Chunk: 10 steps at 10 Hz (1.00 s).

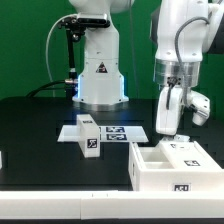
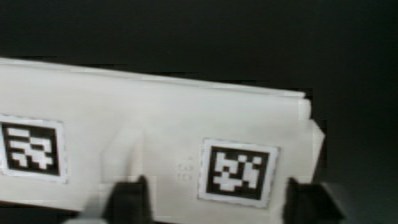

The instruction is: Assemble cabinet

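White plastic filled about half of the wrist view. The gripper (image 2: pixel 217 203) had its two dark fingers (image 2: pixel 125 200) set wide apart, one on either side of a white piece (image 2: pixel 160 115). One black-and-white tag (image 2: pixel 238 170) sat right between them, and a second tag (image 2: pixel 27 148) was further along the same face. Honestly couldn't tell whether the fingers were pinching that piece or just straddling it, since no contact showed at the tips.

In the exterior view the hand hung just above the rear corner of the cabinet box (image 1: pixel 172 168). The box sat on the black table (image 1: pixel 40 175) at the exterior view's right, near the front edge, with its open compartments facing up. Toward the middle a small white block (image 1: pixel 90 137) with a tag stood upright just beside the marker board (image 1: pixel 116 131), well apart from the hand.

My worry from here was the grip. The white face looked tilted relative to the fingers, so closing or pushing down crooked could make the piece twist or slip. Coming down off-line could also catch a finger on the box wall and shove the whole box along the table, which would throw off every later step.
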Motion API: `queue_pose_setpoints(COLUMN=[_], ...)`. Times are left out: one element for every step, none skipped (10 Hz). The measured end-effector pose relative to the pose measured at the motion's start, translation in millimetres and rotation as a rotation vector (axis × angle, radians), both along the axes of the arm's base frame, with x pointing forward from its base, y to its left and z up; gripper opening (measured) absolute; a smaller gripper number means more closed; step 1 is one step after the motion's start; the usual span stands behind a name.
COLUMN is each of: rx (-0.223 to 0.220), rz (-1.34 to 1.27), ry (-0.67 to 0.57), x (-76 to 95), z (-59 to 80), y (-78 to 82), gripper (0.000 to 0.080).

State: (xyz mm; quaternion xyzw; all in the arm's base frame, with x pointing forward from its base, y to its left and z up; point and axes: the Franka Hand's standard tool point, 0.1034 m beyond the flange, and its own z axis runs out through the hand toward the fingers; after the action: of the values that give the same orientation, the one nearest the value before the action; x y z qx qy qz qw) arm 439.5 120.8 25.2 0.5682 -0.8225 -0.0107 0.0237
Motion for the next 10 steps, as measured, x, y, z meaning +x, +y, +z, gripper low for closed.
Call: queue_pose_setpoints(rx=[0.0, 0.0, 0.0, 0.0, 0.0, 0.0, 0.001, 0.01, 0.022, 0.022], rz=[0.001, 0.003, 0.003, 0.004, 0.004, 0.004, 0.001, -0.013, -0.021, -0.021], ry=[0.0, 0.0, 0.0, 0.0, 0.0, 0.0, -0.003, -0.014, -0.015, -0.012], x=[0.0, 0.0, 0.0, 0.0, 0.0, 0.0, -0.4, -4.5, -8.8, -12.8], z=[0.0, 0.0, 0.0, 0.0, 0.0, 0.0, 0.6, 3.5, 6.7, 6.2], y=[0.0, 0.0, 0.0, 0.0, 0.0, 0.0, 0.8, 4.0, 7.7, 9.0], gripper=[0.0258, 0.0068, 0.002, 0.002, 0.0004, 0.0004, 0.0001, 0.0001, 0.0001, 0.0092])
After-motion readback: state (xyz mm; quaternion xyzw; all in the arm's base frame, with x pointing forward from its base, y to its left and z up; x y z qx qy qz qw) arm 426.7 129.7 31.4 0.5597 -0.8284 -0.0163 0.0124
